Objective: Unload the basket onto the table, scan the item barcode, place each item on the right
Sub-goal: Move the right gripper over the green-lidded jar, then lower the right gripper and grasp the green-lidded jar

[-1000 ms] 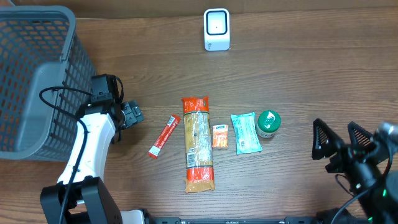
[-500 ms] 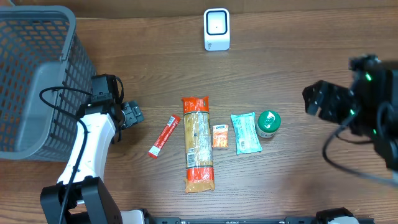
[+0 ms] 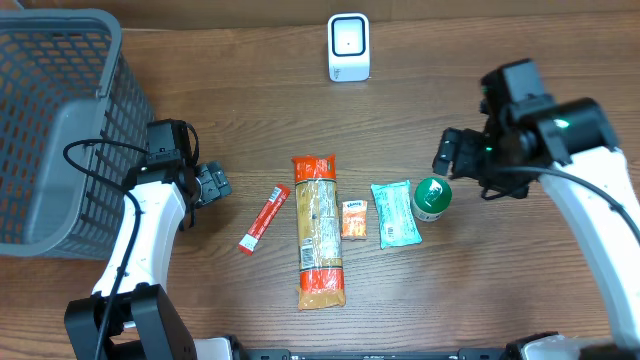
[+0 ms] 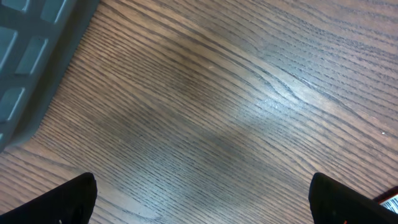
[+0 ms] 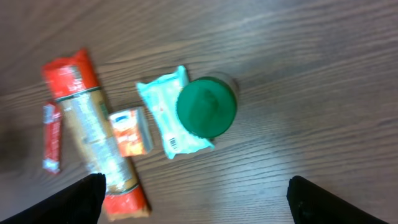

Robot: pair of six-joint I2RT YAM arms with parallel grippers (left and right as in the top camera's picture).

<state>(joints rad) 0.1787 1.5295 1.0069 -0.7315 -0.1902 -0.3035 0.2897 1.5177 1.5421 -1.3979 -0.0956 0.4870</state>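
The right arm has swung in from the near right corner. Its end effector point(image 3: 452, 155) now hangs over the wooden bench point(image 3: 520, 60) just beside the green-lidded jar point(image 3: 432, 198), fingers spread wide, gripping nothing. The left arm has not shifted; its end effector point(image 3: 210, 185) sits by the grey basket point(image 3: 60, 120), fully spread and empty. The jar ends a row of packets point(image 3: 318, 230) — the white scanner point(image 3: 348, 46) stands well apart.

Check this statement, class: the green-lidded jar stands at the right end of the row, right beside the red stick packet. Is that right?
No. The green-lidded jar does stand at the right end of the row, but beside the teal packet; the red stick packet lies at the left end. The overhead view shows it.
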